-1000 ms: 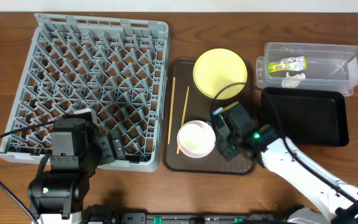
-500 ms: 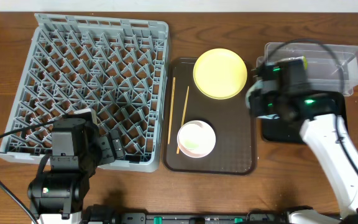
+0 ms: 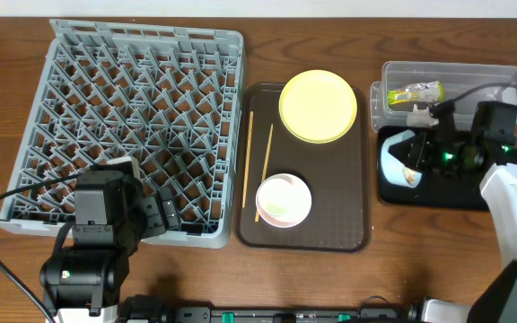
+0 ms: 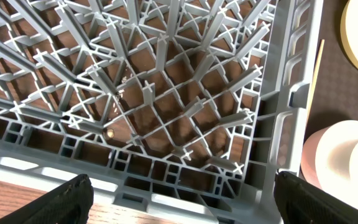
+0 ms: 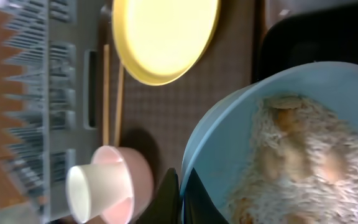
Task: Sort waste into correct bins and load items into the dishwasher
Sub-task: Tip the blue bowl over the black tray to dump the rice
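So the right gripper [image 3: 423,154] is clamped on the rim of the light blue bowl [image 3: 398,160]. In the wrist view you can see the two fingers pinching the edge, one inside and one outside. The bowl is tipped on its side over the left end of the black tray [image 3: 429,193], and the beige rice-like crumbs [image 5: 303,162] are piled against its inner wall. Can't tell if any have landed in the tray.

Just behind that is the clear tub [image 3: 456,76], with the green-yellow wrapper [image 3: 415,91] and the white tissue [image 3: 420,112] in its left end.

Over on the brown serving tray [image 3: 330,215]: the yellow plate [image 3: 318,105] sits at the far end, the pinkish bowl [image 3: 284,199] at the near end with the small white cup [image 5: 95,186] lying inside it, and the chopsticks [image 3: 265,170] run along the left edge.

The left gripper [image 4: 188,202] has its fingers spread wide, holding nothing, parked over the near right corner of the grey dish rack [image 3: 133,108]. The rack itself has no dishes in it.
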Motion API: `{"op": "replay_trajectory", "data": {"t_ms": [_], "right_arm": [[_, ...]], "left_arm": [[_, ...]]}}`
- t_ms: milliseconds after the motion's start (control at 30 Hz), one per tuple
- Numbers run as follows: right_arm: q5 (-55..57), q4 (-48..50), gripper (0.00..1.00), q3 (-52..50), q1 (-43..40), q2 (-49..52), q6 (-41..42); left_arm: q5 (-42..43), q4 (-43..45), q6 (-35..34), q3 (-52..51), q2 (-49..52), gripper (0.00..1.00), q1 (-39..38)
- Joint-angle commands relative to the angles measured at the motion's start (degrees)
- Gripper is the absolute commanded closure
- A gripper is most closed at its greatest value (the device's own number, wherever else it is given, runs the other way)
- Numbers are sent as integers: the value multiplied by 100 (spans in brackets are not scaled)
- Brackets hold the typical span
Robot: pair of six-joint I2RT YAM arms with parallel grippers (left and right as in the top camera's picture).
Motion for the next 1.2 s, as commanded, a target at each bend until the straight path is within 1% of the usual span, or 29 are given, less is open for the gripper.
{"op": "replay_trajectory", "data": {"t_ms": [0, 233, 433, 533, 767, 967, 1167], "right_arm": [[-1163, 52, 99, -101, -280, 190, -101], [-2387, 232, 99, -162, -772, 756, -101], [-3104, 354, 99, -162, -1078, 1322, -105], [-3541, 398, 99, -162, -1235, 1545, -271], [-3589, 479, 99, -162, -1711, 1687, -310], [-4251, 494, 99, -162, -2273, 1690, -306], [-4511, 570, 99, -162, -2894, 1690, -289]], "left_arm": [[-7, 2, -70, 109, -11, 7, -7], [-4, 4, -70, 109, -11, 7, -7], [-7, 2, -70, 109, -11, 7, -7], [-7, 2, -70, 109, -11, 7, -7], [-4, 2, -70, 109, -11, 7, -7], [-4, 2, -70, 109, -11, 7, -7], [-4, 2, -70, 109, -11, 7, -7]]}}
